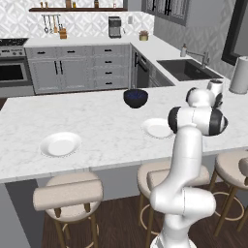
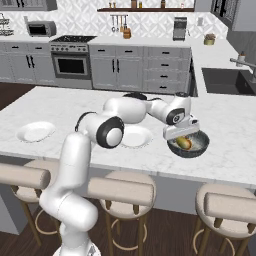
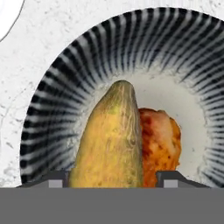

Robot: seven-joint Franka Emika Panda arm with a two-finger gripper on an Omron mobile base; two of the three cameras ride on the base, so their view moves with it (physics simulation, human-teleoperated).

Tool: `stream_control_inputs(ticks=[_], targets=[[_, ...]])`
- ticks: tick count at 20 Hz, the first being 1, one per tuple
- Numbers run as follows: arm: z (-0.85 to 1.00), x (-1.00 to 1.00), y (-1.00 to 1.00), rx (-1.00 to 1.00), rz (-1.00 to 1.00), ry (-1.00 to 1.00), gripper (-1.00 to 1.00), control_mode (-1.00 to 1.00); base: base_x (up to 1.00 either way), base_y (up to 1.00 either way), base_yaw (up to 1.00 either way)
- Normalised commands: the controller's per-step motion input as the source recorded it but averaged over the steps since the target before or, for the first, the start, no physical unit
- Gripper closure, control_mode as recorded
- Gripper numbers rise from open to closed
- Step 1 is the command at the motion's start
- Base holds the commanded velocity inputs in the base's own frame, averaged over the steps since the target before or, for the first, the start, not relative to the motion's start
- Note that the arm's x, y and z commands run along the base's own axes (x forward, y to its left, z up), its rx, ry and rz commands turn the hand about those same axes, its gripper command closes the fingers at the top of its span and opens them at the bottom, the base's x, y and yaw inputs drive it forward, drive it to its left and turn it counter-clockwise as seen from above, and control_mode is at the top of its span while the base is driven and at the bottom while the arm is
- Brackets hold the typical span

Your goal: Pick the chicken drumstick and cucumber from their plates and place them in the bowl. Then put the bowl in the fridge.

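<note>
Jaws astride cucumber (image 3: 111,140), above bowl (image 3: 52,100).

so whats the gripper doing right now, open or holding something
Gripper: over the dark navy striped bowl, fingers either side of the yellowish-green stubby cucumber, which lies beside the orange-brown glossy chicken drumstick; gripped or just released cannot be told.

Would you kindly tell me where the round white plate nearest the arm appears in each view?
Left base view: round white plate centre-right, beside the arm.
Right base view: centre, partly behind the arm.
Hand view: probably the white arc, top-left corner.
Shared landmark: white marble counter.
</note>
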Motion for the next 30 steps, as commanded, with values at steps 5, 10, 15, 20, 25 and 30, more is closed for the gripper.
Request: stream_control_inputs(ticks=[5,10,15,20,25,30], targets=[[0.11,-0.04,0.04,0.0,0.0,-0.07,-1.0,-1.0,0.0,0.0,0.0],[0.56,-0.36,0.47,0.0,-0.1,0.05,-1.0,-1.0,0.0,0.0,0.0],[0.22,-0.4,0.52,0.01,-0.13,0.11,-1.0,-1.0,0.0,0.0,0.0],[-0.09,-0.04,0.02,-0.03,0.0,0.01,-1.0,-1.0,0.0,0.0,0.0],[-0.43,-0.03,-0.02,0.03,0.0,0.0,-1.0,-1.0,0.0,0.0,0.0],[-0.38,0.09,-0.01,0.03,0.0,0.0,-1.0,-1.0,0.0,0.0,0.0]])
